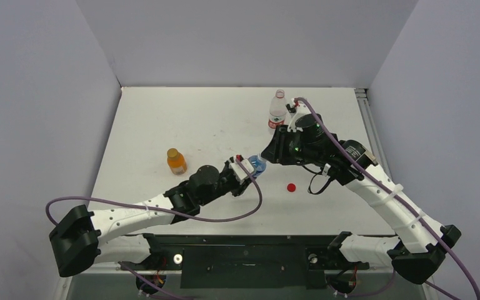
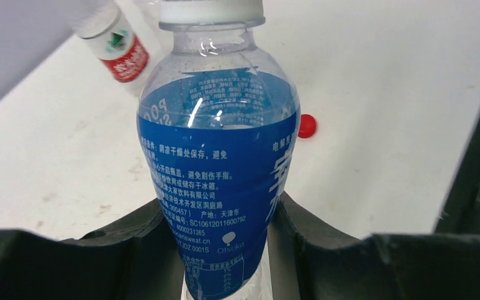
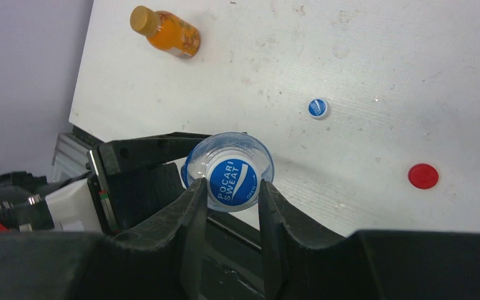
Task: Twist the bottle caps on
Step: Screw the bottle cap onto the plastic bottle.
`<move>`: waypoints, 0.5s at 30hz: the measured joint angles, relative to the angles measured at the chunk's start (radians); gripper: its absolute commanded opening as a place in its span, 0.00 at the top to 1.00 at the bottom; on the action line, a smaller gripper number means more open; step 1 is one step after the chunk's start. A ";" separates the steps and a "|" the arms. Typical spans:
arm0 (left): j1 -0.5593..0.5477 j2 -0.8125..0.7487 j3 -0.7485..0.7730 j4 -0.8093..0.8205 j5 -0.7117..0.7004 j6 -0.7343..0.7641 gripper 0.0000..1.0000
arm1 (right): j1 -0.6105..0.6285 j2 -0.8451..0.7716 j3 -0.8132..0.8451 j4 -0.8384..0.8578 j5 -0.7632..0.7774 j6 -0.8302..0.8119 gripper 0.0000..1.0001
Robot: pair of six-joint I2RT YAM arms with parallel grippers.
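Two fingers of right gripper [image 3: 231,187] pinch blue-white cap [image 3: 230,177] atop bottle [image 2: 219,156]. Left gripper [image 2: 222,240] clamps bottle body. Step, by my read: twisting cap on. Next move calls for wrist rotation with bottle held firm. Red cap [image 3: 423,176] and spare blue cap [image 3: 317,108] lie loose on table [image 3: 412,56].

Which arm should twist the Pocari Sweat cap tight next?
Right. The right pincer holds the Pocari Sweat cap atop the bottle, while the left pincer clamps the bottle's body, steadying it.
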 measured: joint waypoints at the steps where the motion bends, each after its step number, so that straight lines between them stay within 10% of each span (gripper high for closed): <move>1: -0.009 0.009 0.000 0.014 -0.037 0.013 1.00 | 0.000 0.003 0.000 0.004 0.011 0.018 0.98; 15: -0.071 0.178 0.000 0.210 -0.394 0.176 1.00 | -0.005 0.109 0.029 0.009 0.172 0.243 0.98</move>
